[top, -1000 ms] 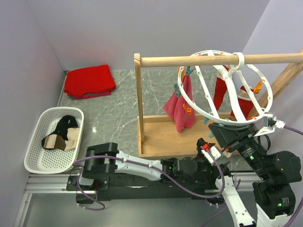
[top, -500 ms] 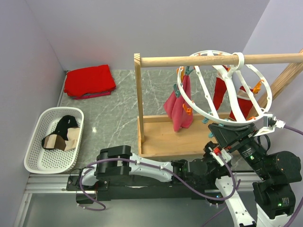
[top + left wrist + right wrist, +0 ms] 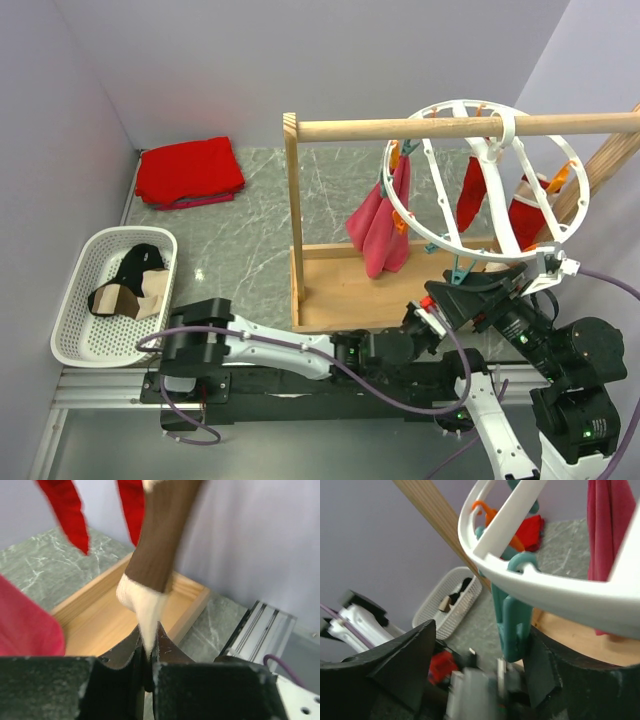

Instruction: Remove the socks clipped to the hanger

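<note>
Lilac walls enclose a grey marble tabletop. The left claw is clamped on the cream toe of the brown-and-cream sock, which hangs straight above it. The right claw stands apart, with a teal peg of the white hanger between its fingers.
</note>
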{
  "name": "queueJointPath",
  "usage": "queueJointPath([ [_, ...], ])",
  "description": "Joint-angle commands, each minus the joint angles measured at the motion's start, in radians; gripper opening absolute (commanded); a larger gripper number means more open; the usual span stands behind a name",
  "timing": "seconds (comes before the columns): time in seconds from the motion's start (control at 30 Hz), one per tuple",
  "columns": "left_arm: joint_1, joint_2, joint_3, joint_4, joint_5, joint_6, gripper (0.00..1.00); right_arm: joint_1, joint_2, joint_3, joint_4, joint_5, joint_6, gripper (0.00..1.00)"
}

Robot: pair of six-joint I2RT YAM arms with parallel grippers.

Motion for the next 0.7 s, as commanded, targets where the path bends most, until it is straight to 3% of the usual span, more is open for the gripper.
queueJointPath([
  [0.0, -0.003, -0.130, -0.038, -0.062, -0.035, -0.086, 0.07, 0.004, -0.006, 0.018, -0.088, -0.048, -0.100, 0.78],
  [0.13, -0.004, -0.165, -0.053, -0.111, -0.030, -0.111, 0.07, 0.004, -0.014, 0.052, -0.134, -0.106, -0.137, 0.95],
  [0.23, -0.004, -0.180, -0.069, -0.112, -0.042, -0.120, 0.07, 0.004, -0.028, 0.073, -0.141, -0.170, -0.122, 0.99],
  [0.43, -0.004, -0.191, -0.072, -0.148, -0.077, -0.135, 0.07, 0.002, -0.089, 0.084, -0.099, -0.275, -0.056, 1.00],
  [0.67, -0.004, -0.263, -0.118, -0.196, -0.120, -0.157, 0.06, 0.002, -0.102, 0.191, -0.306, -0.116, -0.159, 1.00],
])
